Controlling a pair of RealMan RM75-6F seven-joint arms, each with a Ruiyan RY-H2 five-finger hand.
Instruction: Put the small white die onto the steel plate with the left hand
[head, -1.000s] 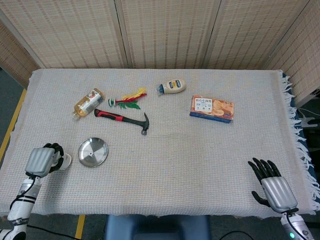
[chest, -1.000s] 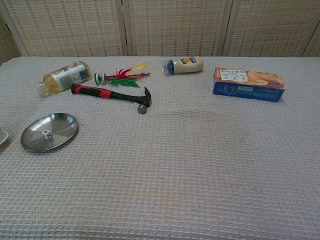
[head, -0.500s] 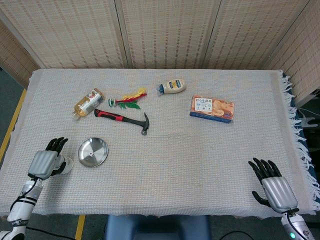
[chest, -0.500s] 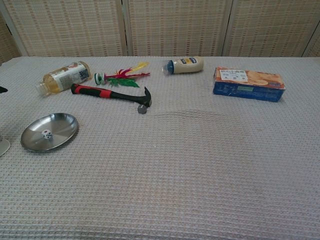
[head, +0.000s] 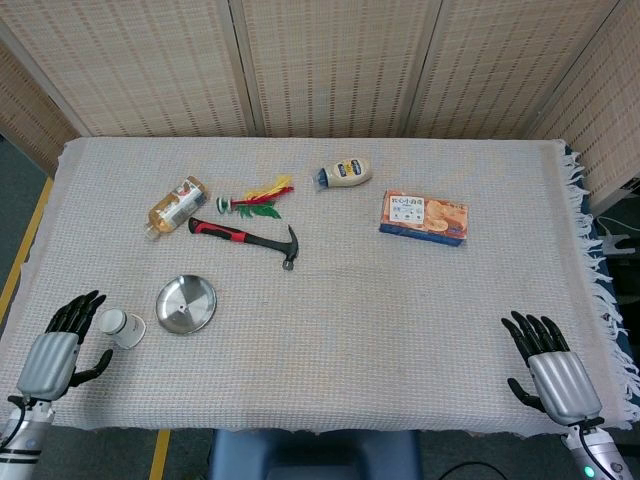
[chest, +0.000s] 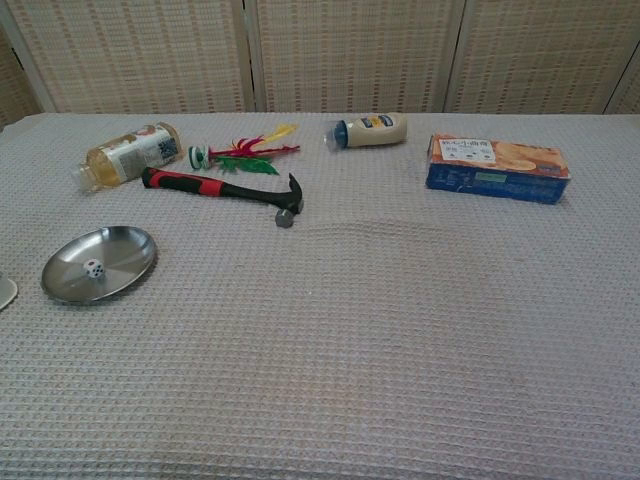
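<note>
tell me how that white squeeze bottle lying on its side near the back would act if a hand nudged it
The squeeze bottle lies on its rounded side, so it would probably roll. It looks like light plastic, likely easy to shift. The textured cloth may slow it.

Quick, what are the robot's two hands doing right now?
Left hand: open, holding nothing.
Right hand: open, holding nothing.

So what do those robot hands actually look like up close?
Both the left hand and the right hand have black fingers and a ribbed silver-grey plate across the back. A white wrist section with dark cabling follows below the left; a small green light glows below the right.
</note>
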